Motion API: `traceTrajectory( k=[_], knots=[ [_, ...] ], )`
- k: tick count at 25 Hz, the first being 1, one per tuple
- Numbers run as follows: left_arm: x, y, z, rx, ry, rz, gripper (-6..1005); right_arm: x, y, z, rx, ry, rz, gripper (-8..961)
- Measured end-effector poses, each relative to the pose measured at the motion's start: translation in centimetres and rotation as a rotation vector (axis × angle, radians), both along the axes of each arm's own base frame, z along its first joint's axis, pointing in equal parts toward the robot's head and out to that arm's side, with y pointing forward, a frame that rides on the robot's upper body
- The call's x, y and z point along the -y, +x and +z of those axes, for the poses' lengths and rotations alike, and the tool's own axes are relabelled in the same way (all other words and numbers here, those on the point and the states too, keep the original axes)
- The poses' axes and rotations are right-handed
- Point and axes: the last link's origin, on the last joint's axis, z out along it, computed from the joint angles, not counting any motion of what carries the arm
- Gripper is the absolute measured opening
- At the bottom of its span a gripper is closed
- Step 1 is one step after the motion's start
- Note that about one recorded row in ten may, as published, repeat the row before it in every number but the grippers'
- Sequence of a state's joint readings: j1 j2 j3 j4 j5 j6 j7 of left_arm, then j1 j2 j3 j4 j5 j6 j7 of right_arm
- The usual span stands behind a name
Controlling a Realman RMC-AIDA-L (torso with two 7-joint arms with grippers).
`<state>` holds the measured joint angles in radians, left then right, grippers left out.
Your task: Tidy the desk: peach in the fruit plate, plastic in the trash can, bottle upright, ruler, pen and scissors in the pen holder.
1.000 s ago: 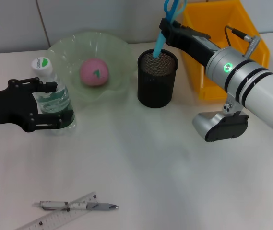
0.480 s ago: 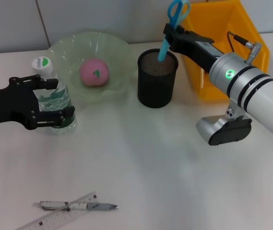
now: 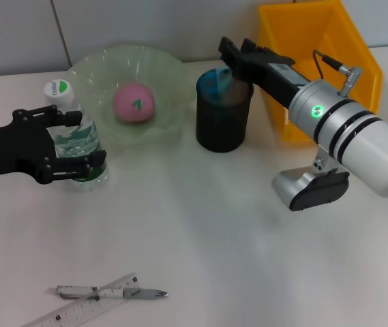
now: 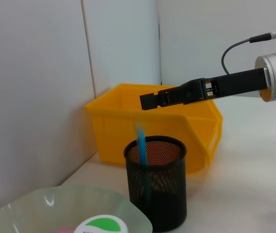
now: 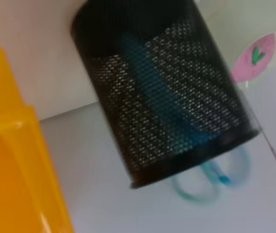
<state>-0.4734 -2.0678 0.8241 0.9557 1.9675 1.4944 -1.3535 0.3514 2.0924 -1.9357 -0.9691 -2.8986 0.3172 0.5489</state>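
The blue scissors are dropping into the black mesh pen holder, free of my right gripper, which hangs open just above the holder's rim. In the right wrist view the scissors show through the mesh of the holder. My left gripper is shut on the upright bottle at the left. The pink peach lies in the green fruit plate. Pen and ruler lie crossed near the front edge. The plastic is out of view.
The yellow bin stands behind and to the right of the pen holder, under my right arm. A white wall runs along the back of the table.
My right gripper held the scissors above the pen holder, then let go; the scissors have fallen into it. The left gripper nudged slightly around the bottle and stays there.
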Motion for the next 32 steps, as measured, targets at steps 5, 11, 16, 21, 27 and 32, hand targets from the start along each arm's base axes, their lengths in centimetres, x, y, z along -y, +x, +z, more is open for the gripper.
traceTrajectory(
  k=[5, 11, 16, 21, 27, 32],
  knots=[
    [0.0, -0.1, 0.0, 0.000, 0.007, -0.002, 777, 0.1, -1.0, -0.5, -0.037, -0.003, 0.019, 422],
    [-0.2, 0.0, 0.1, -0.008, 0.017, -0.008, 775, 0.3, -1.6, -0.5, -0.070, 0.016, 0.038, 548],
    [-0.3, 0.0, 0.1, -0.008, 0.019, -0.010, 774, 0.5, -2.0, 0.3, -0.148, 0.060, 0.075, 636],
    [-0.2, -0.1, 0.2, 0.000, 0.022, -0.009, 773, -0.1, -3.2, 1.9, -0.405, 0.098, 0.074, 671],
    [0.6, -0.1, 0.2, 0.015, -0.014, -0.015, 771, -0.6, -5.1, 4.8, -0.884, 0.081, 0.044, 681],
    [1.8, -0.1, 0.8, 0.053, -0.030, -0.035, 770, 0.2, -7.6, 6.2, -1.348, -0.059, 0.031, 689]
  ],
)
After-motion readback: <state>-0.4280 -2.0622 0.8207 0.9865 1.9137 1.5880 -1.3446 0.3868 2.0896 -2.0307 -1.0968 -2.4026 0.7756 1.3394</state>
